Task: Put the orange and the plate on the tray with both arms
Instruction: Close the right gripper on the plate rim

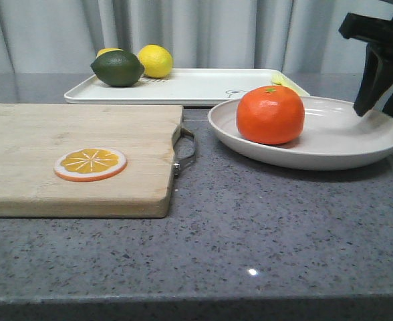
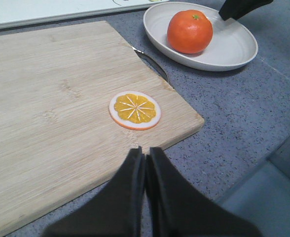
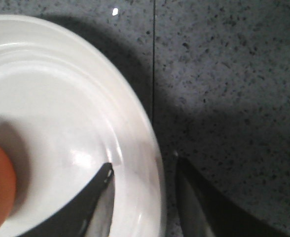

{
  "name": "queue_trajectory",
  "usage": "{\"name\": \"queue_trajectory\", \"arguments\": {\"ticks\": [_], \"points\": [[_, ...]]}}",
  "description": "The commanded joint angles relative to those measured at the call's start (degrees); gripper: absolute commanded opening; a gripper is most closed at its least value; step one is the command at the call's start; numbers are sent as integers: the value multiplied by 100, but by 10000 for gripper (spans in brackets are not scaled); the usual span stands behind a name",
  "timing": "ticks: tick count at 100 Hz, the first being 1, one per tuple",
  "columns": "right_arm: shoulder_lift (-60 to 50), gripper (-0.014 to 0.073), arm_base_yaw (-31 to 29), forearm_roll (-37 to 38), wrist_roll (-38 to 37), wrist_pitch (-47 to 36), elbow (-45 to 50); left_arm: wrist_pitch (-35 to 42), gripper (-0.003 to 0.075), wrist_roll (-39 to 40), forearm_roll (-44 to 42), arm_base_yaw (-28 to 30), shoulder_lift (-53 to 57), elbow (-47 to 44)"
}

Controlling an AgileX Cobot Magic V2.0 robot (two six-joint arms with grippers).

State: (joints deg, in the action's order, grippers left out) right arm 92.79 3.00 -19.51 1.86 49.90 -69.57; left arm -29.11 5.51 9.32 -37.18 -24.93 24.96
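From the front, the orange (image 1: 270,114) sits in the plate (image 1: 330,150) on the grey worktop (image 1: 263,227), just before the white tray (image 1: 203,87) holding a lime (image 1: 117,68) and lemon (image 1: 156,61); a cutting board (image 1: 63,154) carries an orange slice (image 1: 90,164); the left wrist view shows the left tool (image 2: 145,163) pressed together over the board's near edge; the right wrist view shows the right tool (image 3: 144,182) apart, one finger inside the plate's rim, one outside.
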Motion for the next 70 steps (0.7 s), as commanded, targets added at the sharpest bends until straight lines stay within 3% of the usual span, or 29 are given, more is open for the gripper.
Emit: {"name": "queue_trajectory", "arguments": {"ticks": [1,34,70], "points": [[-153,320,-5,-57,69,-162,-196,355,-19,57,44,-4,-26,143],[-117,297,-5,-38,69,-232,-196,355,-19,57,44,-4,-26,143],[-40,9,-24,-38,69,-226,-196,355,-19,57,44,-4,-26,143]]}}
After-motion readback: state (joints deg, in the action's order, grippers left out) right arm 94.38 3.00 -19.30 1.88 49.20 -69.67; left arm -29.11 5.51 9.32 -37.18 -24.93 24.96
